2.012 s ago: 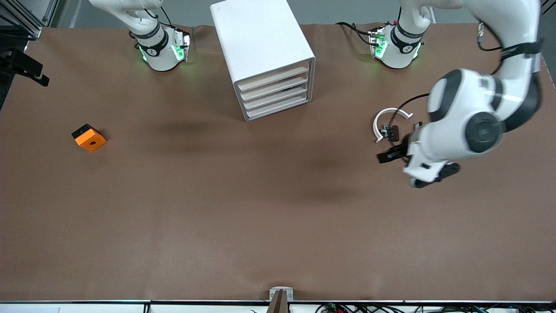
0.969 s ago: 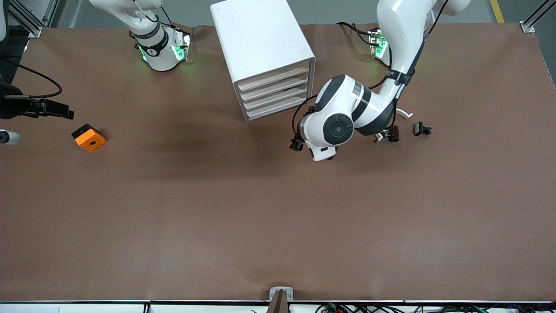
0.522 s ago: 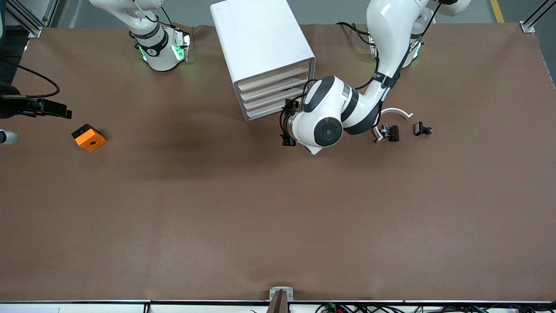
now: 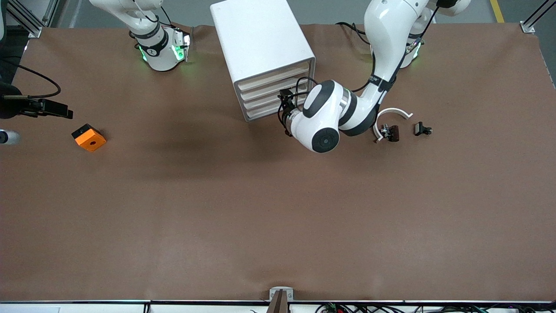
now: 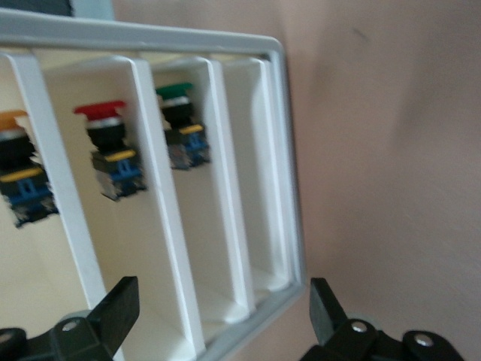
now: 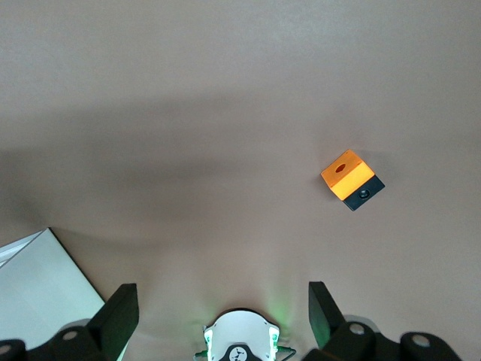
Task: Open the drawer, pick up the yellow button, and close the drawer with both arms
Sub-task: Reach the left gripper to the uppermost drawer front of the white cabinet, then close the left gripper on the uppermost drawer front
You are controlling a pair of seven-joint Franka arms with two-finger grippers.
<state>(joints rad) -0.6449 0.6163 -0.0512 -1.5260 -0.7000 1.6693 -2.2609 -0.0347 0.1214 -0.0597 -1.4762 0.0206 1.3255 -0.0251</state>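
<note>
While all four drawers (image 4: 273,93) sit shut, the left gripper (image 4: 284,106), fingers apart, faces them at the cabinet's (image 4: 260,48) five o'clock; right gripper (image 6: 218,331) waits, spread.

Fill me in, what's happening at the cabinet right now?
The left hand is open right at the slat fronts of the white cabinet, lining up on a drawer; all four look closed and nothing is held. Through the front, the left wrist view shows buttons inside: an orange-capped button, a red one and a green one. The right hand waits open, high over the right arm's end of the table, above the orange block.
</note>
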